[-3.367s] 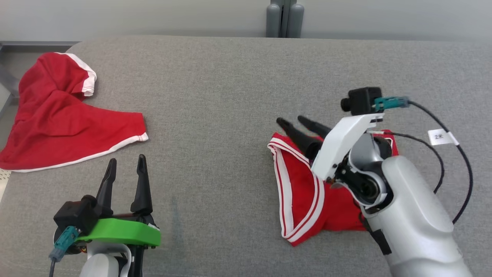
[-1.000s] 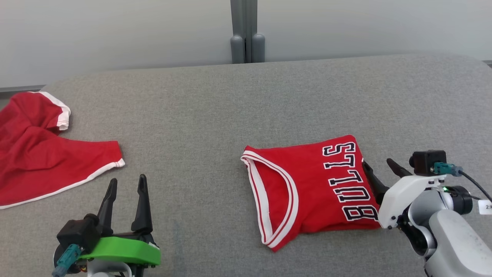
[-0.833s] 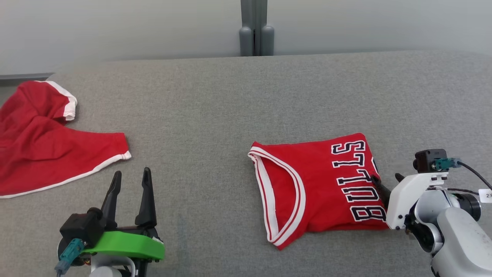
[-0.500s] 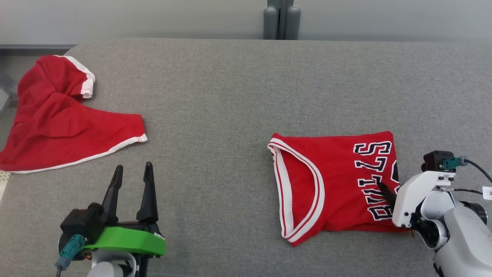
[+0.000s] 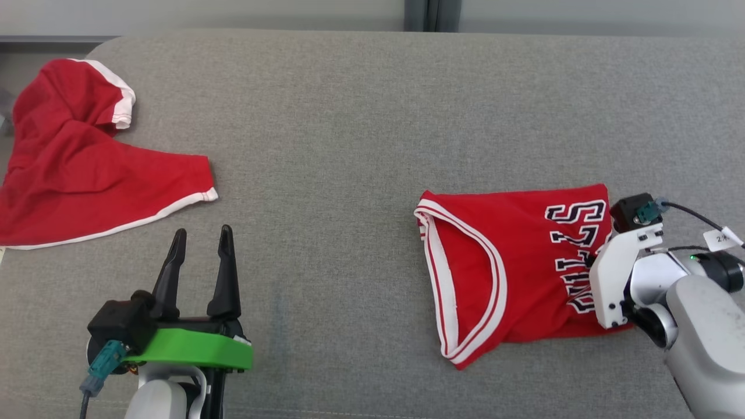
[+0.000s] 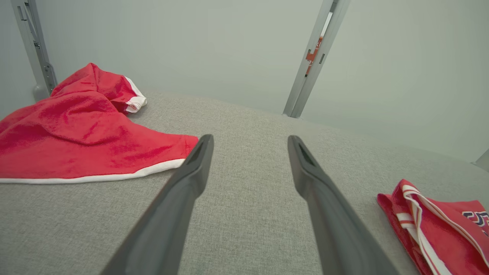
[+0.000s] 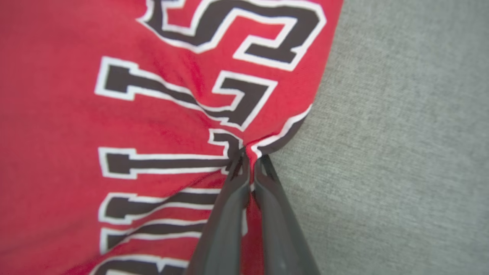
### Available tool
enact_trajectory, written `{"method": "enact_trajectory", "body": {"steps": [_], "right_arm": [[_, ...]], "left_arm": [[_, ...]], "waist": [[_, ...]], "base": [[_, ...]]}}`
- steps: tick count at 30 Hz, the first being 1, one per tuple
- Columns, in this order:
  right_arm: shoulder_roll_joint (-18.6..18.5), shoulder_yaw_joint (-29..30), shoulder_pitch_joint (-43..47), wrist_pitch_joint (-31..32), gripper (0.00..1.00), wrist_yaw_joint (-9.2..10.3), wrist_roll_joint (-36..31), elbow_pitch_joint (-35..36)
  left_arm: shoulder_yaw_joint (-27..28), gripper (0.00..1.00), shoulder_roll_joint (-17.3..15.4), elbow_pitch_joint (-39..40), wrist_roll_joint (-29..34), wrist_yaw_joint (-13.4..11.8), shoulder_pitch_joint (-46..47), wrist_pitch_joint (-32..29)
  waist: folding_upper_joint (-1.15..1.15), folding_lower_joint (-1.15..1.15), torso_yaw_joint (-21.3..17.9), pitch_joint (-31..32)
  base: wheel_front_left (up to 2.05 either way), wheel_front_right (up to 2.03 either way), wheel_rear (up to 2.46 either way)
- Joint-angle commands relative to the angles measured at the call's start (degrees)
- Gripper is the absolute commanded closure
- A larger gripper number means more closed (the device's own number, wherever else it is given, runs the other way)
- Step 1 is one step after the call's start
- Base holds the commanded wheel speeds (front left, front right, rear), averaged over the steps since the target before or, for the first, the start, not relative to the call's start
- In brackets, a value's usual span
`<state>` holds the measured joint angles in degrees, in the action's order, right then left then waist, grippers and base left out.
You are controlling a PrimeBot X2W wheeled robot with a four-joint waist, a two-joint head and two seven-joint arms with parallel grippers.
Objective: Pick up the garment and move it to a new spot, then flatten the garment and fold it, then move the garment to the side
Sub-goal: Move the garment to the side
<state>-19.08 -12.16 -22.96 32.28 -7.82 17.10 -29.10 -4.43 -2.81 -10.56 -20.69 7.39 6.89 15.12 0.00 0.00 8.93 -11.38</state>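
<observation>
Because the folded jersey (image 5: 524, 233) has to go to the side in one piece, my right gripper (image 7: 250, 162) is pinched tight on its right edge, at the lettering. I judge the layers can be caught together there, and the cloth puckers toward my fingertips. The jersey lies flat on the right part of the grey padded surface (image 5: 349, 116), neckline toward the middle. My left gripper (image 5: 202, 233) sits spread wide and empty at the front left, out of the way. Well apart, at the far left, a second red garment (image 5: 75, 174) lies crumpled.
</observation>
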Motion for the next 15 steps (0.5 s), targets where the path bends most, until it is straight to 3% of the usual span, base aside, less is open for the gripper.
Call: {"method": "enact_trajectory", "body": {"steps": [1, 7, 15], "right_arm": [[-1.9, -0.7, -1.6, 0.4, 1.00, 0.58, -1.1, -0.4], [-4.3, -3.6, -10.7, -1.4, 1.00, 0.39, -2.1, 2.4], [-7.1, -0.3, -20.3, -7.8, 1.00, 0.38, -2.9, -0.6]], "left_arm": [[0.0, 0.00, -0.2, 0.7, 0.1, 0.2, 1.4, 0.0], [0.9, 0.00, -0.2, 3.7, 2.2, 0.2, 3.4, 0.0], [1.2, 0.00, -2.3, 9.2, 4.8, 0.2, 6.6, 0.0]], "waist": [[0.00, 0.00, -1.7, -1.8], [0.00, 0.00, -6.6, -6.4], [0.00, 0.00, -14.2, -13.9]], "base": [[0.00, 0.00, 0.00], [0.00, 0.00, 0.00], [0.00, 0.00, 0.00]]}}
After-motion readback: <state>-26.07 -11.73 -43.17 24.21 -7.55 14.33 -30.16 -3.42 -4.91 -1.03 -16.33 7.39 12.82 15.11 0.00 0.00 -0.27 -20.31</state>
